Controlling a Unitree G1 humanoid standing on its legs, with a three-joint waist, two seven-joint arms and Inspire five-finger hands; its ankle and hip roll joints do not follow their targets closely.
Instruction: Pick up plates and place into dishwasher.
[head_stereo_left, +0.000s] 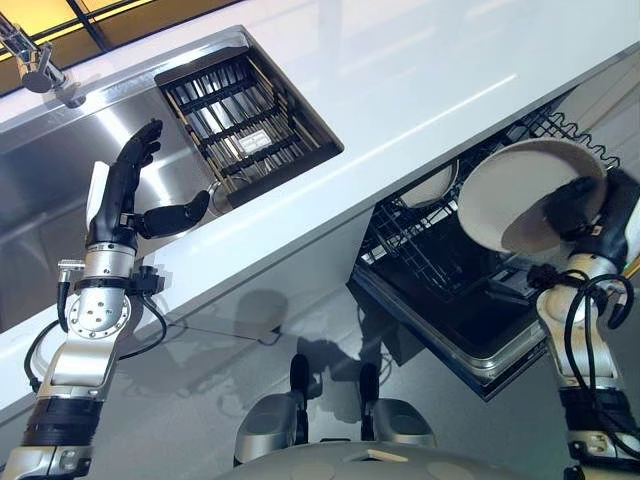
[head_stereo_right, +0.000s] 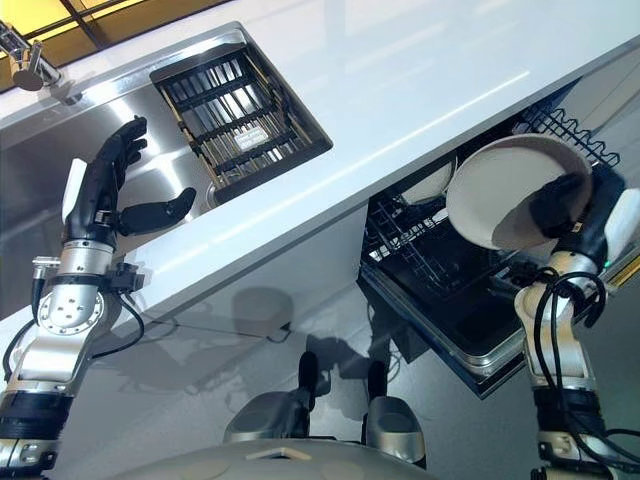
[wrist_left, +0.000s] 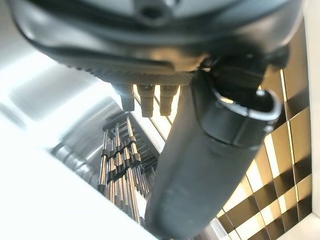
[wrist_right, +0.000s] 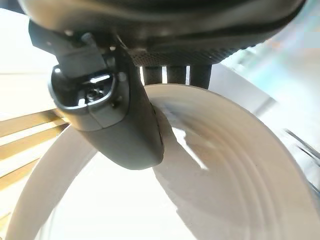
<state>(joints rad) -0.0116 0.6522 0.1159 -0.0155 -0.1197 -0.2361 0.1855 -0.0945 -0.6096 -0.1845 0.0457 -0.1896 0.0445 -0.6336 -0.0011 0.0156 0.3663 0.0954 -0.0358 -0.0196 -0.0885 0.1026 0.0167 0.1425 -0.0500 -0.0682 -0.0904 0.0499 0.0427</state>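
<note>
My right hand (head_stereo_left: 585, 215) is shut on a cream plate (head_stereo_left: 520, 185), thumb on its face and fingers behind its rim; the right wrist view shows the same plate (wrist_right: 225, 165) pinched under the thumb. The plate hangs tilted above the open dishwasher's dark lower rack (head_stereo_left: 440, 265). Another pale dish (head_stereo_left: 432, 187) stands in the rack under the counter edge. My left hand (head_stereo_left: 125, 195) is open, fingers straight and thumb out, raised above the steel sink (head_stereo_left: 40, 190) beside the black drying rack (head_stereo_left: 245, 120), holding nothing.
A white countertop (head_stereo_left: 400, 80) runs across the scene between sink and dishwasher. A faucet (head_stereo_left: 40, 65) stands at the sink's far left corner. The dishwasher door (head_stereo_left: 470, 350) lies pulled out over the grey floor.
</note>
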